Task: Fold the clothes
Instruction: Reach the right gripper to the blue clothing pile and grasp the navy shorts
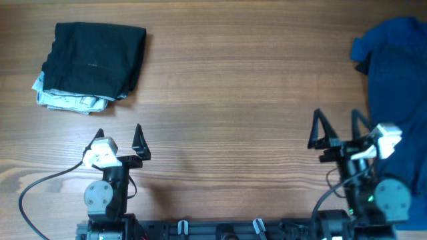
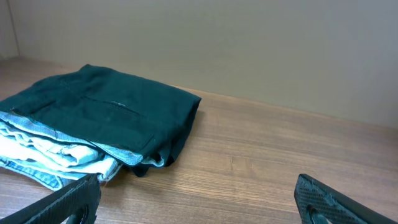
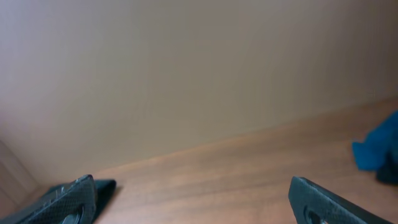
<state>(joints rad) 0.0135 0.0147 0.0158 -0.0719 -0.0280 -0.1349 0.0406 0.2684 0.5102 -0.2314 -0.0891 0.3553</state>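
A folded stack of clothes lies at the table's far left: a black garment on top of a pale patterned one. The left wrist view shows the same dark garment over the pale one. An unfolded royal blue garment is heaped at the right edge, and a corner of this blue garment shows in the right wrist view. My left gripper stands open near the front edge, below the stack, nothing between its fingers. My right gripper is open too, just left of the blue garment.
Bare wooden tabletop stretches between the stack and the blue garment. The arm bases and a cable sit along the front edge. A plain wall rises behind the table.
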